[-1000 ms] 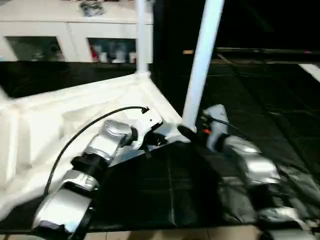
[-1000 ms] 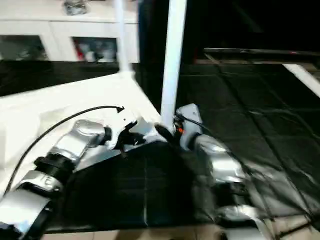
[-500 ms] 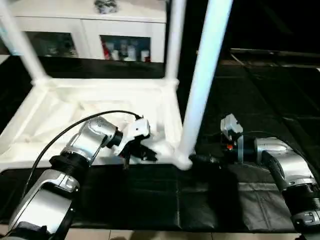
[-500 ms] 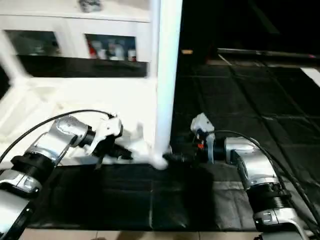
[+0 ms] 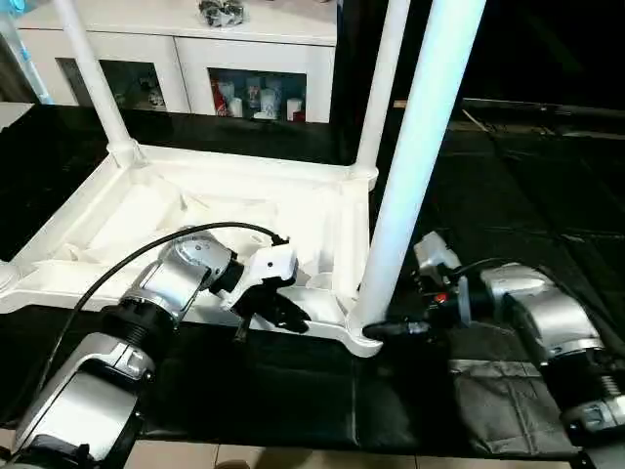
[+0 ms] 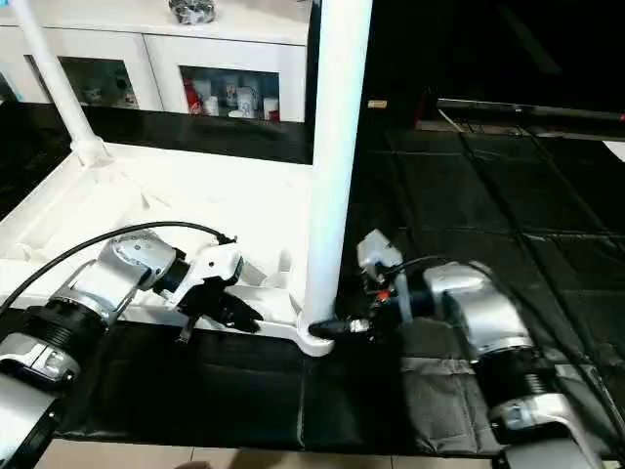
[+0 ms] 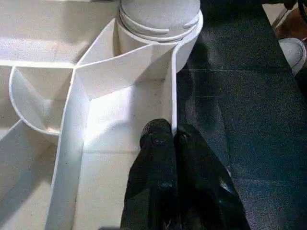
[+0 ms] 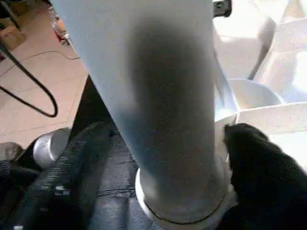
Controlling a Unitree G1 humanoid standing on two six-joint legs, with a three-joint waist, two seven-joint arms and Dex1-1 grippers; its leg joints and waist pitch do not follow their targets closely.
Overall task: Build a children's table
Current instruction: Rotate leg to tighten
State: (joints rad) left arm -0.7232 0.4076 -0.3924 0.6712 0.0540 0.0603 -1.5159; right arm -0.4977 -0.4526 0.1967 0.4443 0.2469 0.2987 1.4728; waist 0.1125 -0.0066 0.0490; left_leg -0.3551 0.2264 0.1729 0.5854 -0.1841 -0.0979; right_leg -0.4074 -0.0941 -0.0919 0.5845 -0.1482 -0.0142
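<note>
Our left gripper is clenched on the near rim wall of the white plastic children's table, which lies upside down, ribbed underside up, on a black floor mat. Our right gripper is spread, fingers either side of the near white tapered tube leg at its corner socket; we can't tell contact. White glass-door cabinet behind.

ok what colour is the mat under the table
Black, with a faint grid of seams. The mat shows best in the right eye view, beneath the upturned table.
</note>
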